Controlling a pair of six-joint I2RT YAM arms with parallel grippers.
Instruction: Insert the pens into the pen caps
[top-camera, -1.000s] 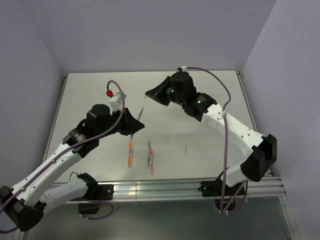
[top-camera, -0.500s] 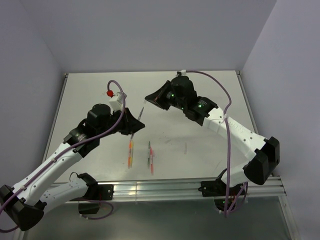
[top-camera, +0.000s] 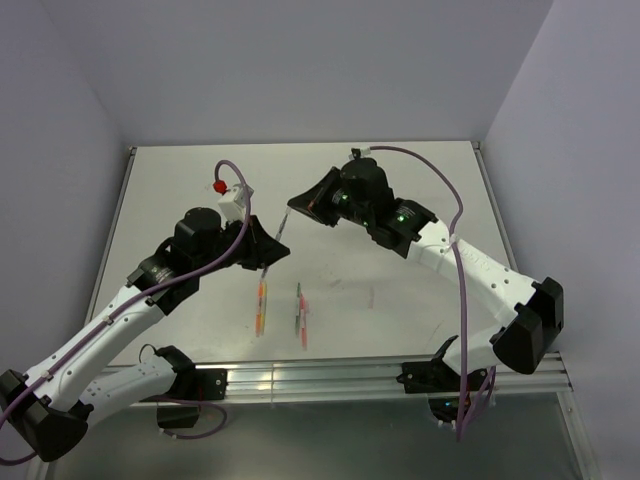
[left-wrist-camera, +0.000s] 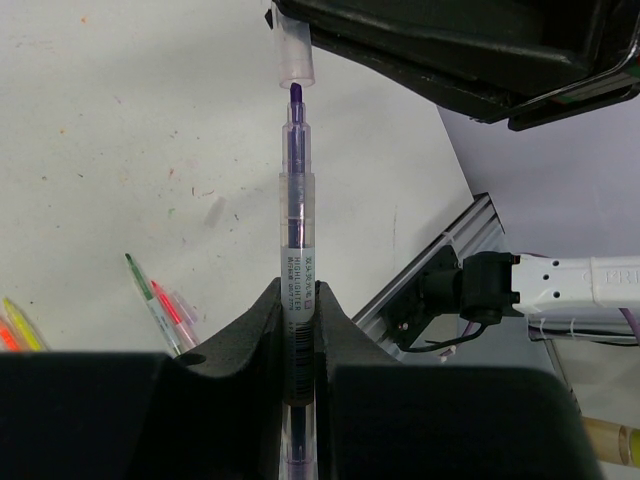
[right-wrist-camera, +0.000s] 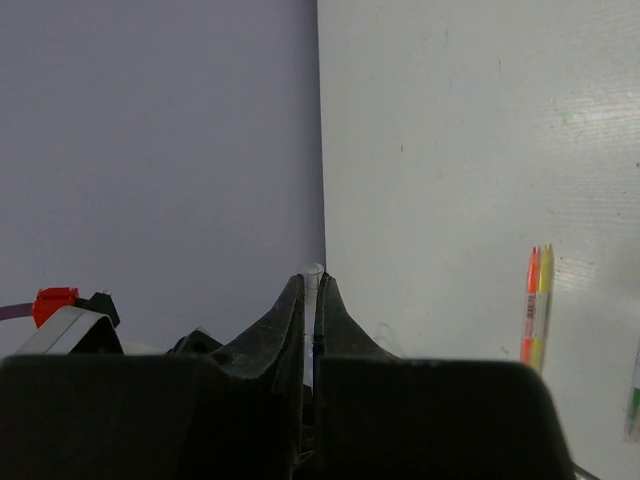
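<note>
My left gripper is shut on a thin clear purple highlighter pen, tip pointing away from the wrist. My right gripper is shut on a clear pen cap. In the left wrist view the cap hangs just beyond the pen's purple tip, the tip right at the cap's mouth. In the top view the pen spans between my left gripper and right gripper above the table's middle. An orange/yellow pair of pens and a green/pink pair lie on the table near the front.
The white table has grey walls behind and at both sides. A metal rail runs along its near edge. A faint grey mark lies right of the pens.
My right gripper with the cap has moved toward the front and nearer to the pen's tip. The left arm and the pens on the table have stayed put.
</note>
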